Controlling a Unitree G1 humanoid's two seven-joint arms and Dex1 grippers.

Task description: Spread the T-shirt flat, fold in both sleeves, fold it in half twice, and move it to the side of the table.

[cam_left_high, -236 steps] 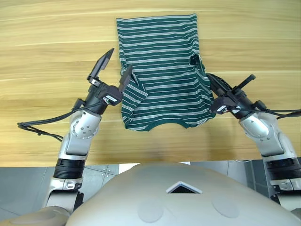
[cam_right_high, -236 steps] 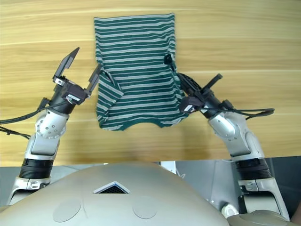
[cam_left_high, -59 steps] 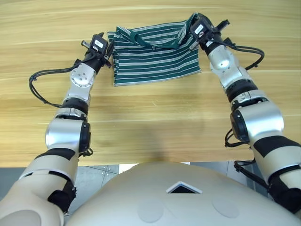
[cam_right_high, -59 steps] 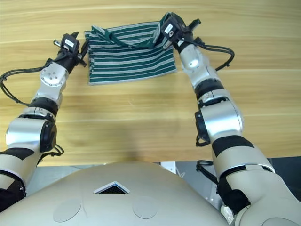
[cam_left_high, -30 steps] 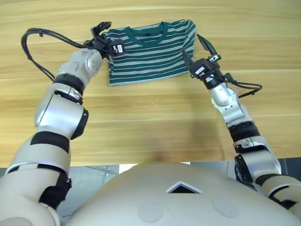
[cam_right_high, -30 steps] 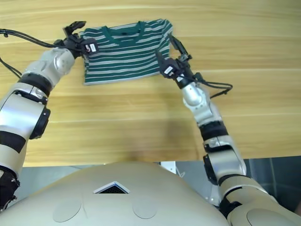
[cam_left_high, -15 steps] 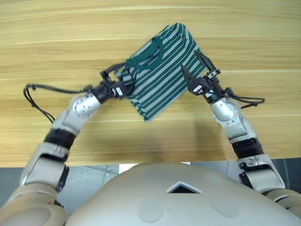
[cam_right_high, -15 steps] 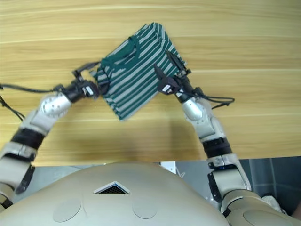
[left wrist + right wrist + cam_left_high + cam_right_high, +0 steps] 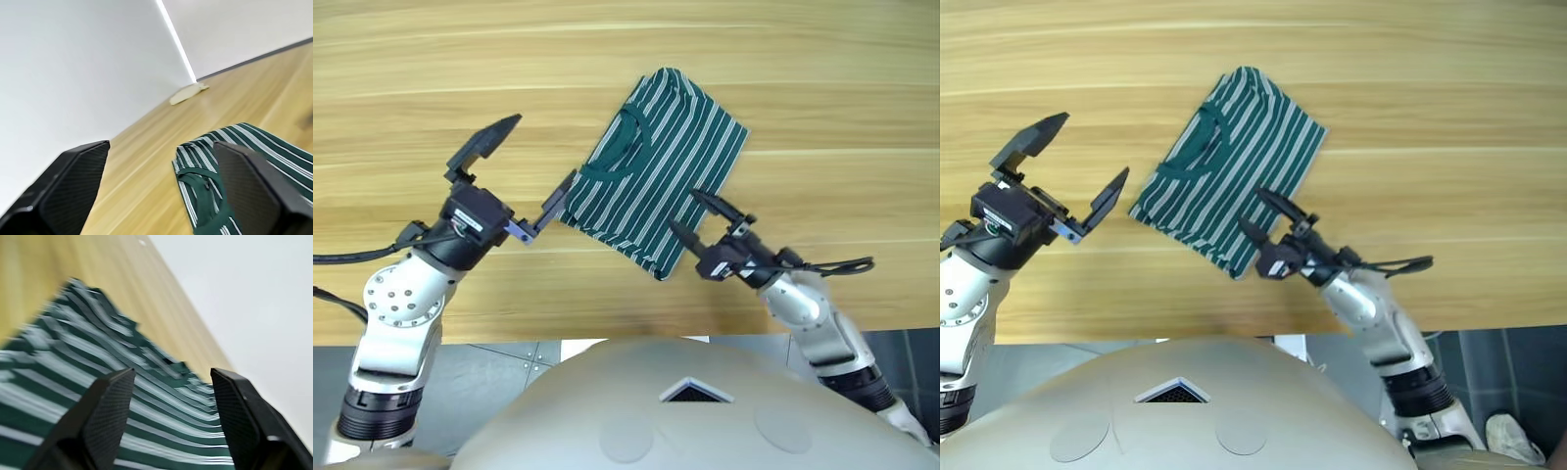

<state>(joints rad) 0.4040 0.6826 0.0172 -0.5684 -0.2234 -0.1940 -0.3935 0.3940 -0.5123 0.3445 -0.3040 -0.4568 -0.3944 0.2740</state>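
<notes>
Wooden table (image 9: 822,78): light plank grain, runs across the whole head view, its near edge just in front of both arms. White wall (image 9: 73,73): stands behind the far end of the table in the left wrist view. T-shirt (image 9: 656,176): dark green with thin white stripes, folded into a compact rectangle, lying flat on the table and turned diagonally, one corner toward the far side, the opposite corner toward the near edge; the collar opening shows along its left long side. Left gripper (image 9: 546,147): to the left of the T-shirt, fingers spread wide and holding nothing, the inner fingertip just beside the T-shirt's left corner; contact cannot be told. Right gripper (image 9: 682,208): at the T-shirt's near right edge, fingers parted and gripping nothing, tips overlapping the fabric's border in the head view; whether they touch the cloth cannot be told. Black cables (image 9: 832,264): one trails off the right forearm across the table, another loops off the left arm. Small pale object (image 9: 188,93): lies on the table against the foot of the wall, too small to identify.
</notes>
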